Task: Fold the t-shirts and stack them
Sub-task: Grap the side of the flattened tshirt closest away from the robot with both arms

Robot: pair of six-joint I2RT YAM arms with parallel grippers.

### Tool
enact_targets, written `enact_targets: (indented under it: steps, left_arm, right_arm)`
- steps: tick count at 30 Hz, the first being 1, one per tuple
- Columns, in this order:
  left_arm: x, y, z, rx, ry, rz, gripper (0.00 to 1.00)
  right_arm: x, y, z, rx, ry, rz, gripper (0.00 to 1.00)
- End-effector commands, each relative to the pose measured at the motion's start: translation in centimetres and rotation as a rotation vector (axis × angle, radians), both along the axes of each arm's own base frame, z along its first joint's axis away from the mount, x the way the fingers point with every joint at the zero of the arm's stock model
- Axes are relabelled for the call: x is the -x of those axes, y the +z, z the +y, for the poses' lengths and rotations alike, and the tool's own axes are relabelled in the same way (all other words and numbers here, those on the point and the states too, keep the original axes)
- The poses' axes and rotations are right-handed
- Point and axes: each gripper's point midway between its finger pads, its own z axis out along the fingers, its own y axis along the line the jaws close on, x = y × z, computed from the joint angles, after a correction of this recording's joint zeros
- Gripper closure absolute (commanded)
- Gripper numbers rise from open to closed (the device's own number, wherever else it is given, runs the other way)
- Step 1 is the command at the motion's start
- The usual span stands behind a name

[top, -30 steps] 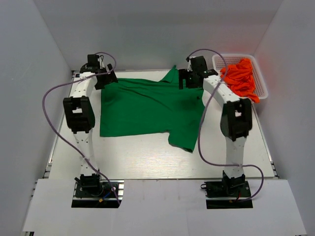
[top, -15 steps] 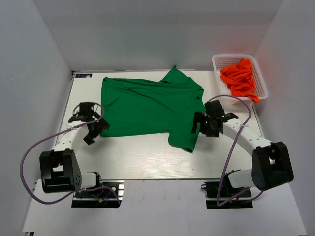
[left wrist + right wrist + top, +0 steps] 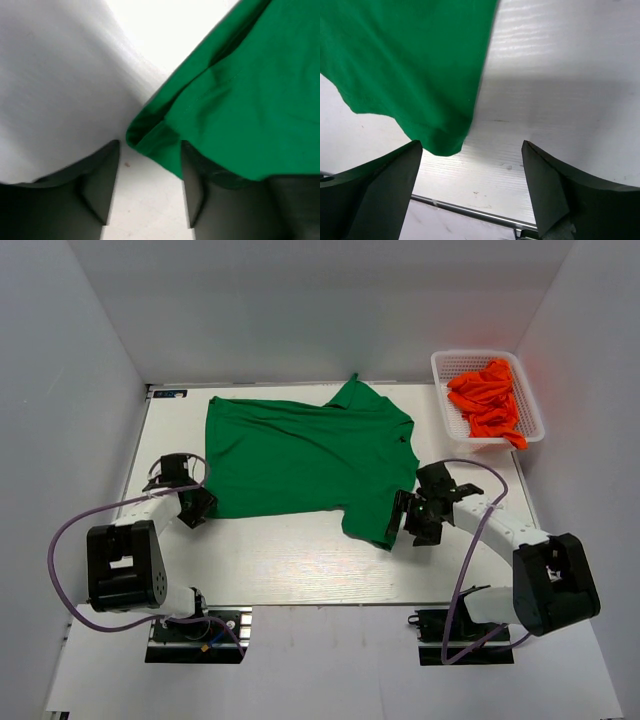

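Since the green t-shirt [image 3: 300,460], spread flat on the table [image 3: 300,565], looks light and limp, it probably wants pinching at hem corner and sleeve tip, where the left gripper [image 3: 192,504] and right gripper [image 3: 406,521] hover, jaws parted

Bright, even overhead light fills the sharp top view; shadows on the white table [image 3: 300,560] are faint. The orange shirts [image 3: 487,400] throw a red glow on the right wall [image 3: 560,390]. The left wrist view is blown out white at the far side and smeared grey at left, its fingers [image 3: 100,185] dark. In the right wrist view a soft grey shadow crosses the table beside the green shirt [image 3: 410,65].
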Motion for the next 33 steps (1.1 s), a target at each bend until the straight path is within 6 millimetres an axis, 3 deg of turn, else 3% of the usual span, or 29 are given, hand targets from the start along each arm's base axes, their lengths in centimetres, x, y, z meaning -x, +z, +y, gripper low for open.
enact_targets:
  steps: [1, 6, 7, 9, 12, 13, 18, 22, 25, 29, 33]
  left_arm:
    - [0.1, -0.8, -0.4, 0.026, -0.013, -0.020, 0.42]
    - [-0.1, -1.0, -0.9, 0.047, -0.037, -0.035, 0.74]
    - [-0.2, -1.0, -1.0, 0.055, -0.041, -0.036, 0.90]
    - [-0.3, -1.4, -1.2, 0.065, -0.046, -0.031, 1.00]
    - [-0.3, -1.3, -1.4, 0.075, -0.051, -0.032, 1.00]
    - [0.8, -1.7, -1.7, 0.094, -0.043, 0.013, 1.00]
    - [4.5, 0.0, -1.5, 0.086, 0.042, 0.109, 1.00]
    - [7.7, 1.8, -0.2, 0.013, 0.110, 0.161, 1.00]
    - [8.8, 2.9, 0.7, -0.039, 0.130, 0.182, 1.00]
    - [8.8, 3.2, 0.1, -0.009, 0.109, 0.183, 1.00]
    - [7.4, 3.1, -1.1, 0.057, 0.066, 0.147, 1.00]
  right_arm:
    - [0.0, 0.0, 1.2, -0.068, 0.000, 0.013, 0.17]
    - [0.7, -0.6, 2.7, -0.140, 0.038, 0.071, 0.33]
    - [1.4, -0.8, 3.1, -0.166, 0.056, 0.102, 0.41]
    - [2.4, -0.8, 3.4, -0.205, 0.093, 0.140, 0.51]
    - [3.7, -1.2, 3.3, -0.213, 0.097, 0.198, 0.92]
    - [4.1, -1.1, 3.2, -0.210, 0.080, 0.220, 1.00]
    - [7.4, 0.7, 1.4, -0.160, 0.034, 0.292, 1.00]
    - [8.7, 2.3, -0.3, -0.096, 0.001, 0.269, 1.00]
    - [9.3, 2.0, -1.8, -0.029, -0.026, 0.269, 1.00]
    - [9.5, 1.7, -0.9, -0.093, -0.014, 0.283, 1.00]
    - [7.0, 2.8, -0.2, -0.122, -0.008, 0.208, 1.00]
